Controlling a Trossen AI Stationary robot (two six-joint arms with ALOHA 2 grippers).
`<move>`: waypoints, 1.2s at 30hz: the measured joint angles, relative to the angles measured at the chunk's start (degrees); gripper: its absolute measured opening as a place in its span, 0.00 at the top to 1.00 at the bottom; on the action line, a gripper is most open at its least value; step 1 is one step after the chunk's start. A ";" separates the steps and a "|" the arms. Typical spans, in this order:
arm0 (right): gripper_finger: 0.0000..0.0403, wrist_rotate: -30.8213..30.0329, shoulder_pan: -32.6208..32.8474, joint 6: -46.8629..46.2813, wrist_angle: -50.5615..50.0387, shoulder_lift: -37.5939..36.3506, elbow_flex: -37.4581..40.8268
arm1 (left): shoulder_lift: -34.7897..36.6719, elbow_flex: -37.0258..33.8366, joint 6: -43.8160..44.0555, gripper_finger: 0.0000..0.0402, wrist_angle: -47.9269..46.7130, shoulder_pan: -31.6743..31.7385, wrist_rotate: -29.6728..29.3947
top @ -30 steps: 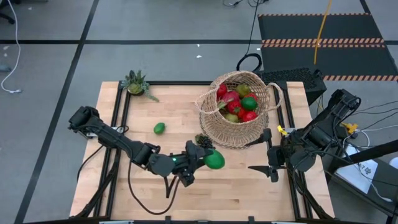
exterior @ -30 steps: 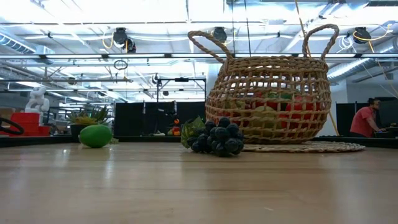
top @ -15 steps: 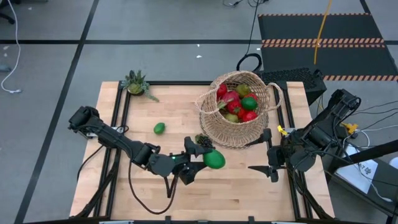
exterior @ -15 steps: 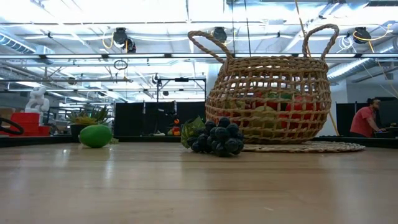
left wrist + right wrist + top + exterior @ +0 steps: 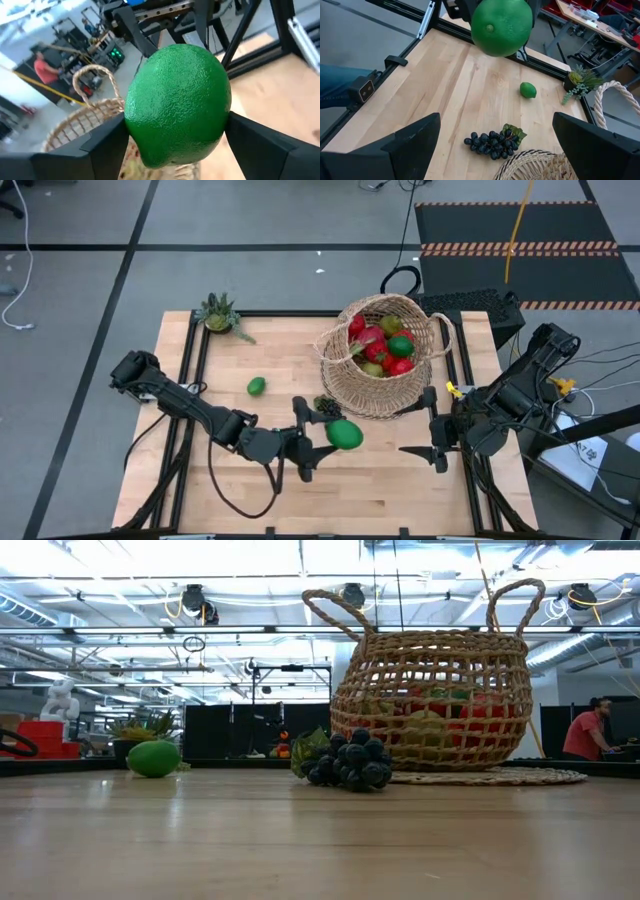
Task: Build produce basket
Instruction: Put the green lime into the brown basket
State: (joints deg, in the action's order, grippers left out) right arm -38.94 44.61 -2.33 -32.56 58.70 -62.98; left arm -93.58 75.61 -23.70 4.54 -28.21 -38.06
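My left gripper [image 5: 328, 436] is shut on a large green lime [image 5: 344, 434] above the middle of the table, just in front of the woven basket [image 5: 385, 360]. The basket stands on its base at the far right and holds several red, green and yellow fruits. A bunch of dark grapes [image 5: 325, 408] lies on the table against the basket's foot. A smaller lime [image 5: 256, 386] lies alone to the left. My right gripper [image 5: 436, 442] hangs open at the right, holding nothing. My left gripper pinches the large lime's two opposite sides [image 5: 135, 125] between its two fingers [image 5: 100, 147]. The fingers come nearly level from the table's left and point toward the basket. The lime is lifted clear of the table [image 5: 502, 25].
A small spiky potted plant [image 5: 218, 313] stands at the far left corner. A woven mat [image 5: 500, 777] lies under the basket. Bare wood [image 5: 390, 480] stretches along the near side. In the low view, a person [image 5: 585, 730] shows in the room beyond the table.
My left gripper has rolled about the line it points along, turning the held lime with it, and has stayed in place. The lime remains clear of the table.
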 joint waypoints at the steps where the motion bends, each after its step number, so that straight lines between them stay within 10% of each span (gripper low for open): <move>1: 0.06 0.00 0.01 0.00 -0.02 0.00 0.00 | 0.00 0.00 1.99 0.23 0.00 0.00 0.00; 36: 0.06 0.00 0.01 0.00 0.00 0.00 0.00 | 0.00 0.00 67.33 0.23 0.00 -0.01 0.04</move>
State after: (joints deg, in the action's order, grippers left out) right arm -38.94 44.62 -2.33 -32.56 58.70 -62.98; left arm -93.58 75.61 43.63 4.54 -28.22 -38.02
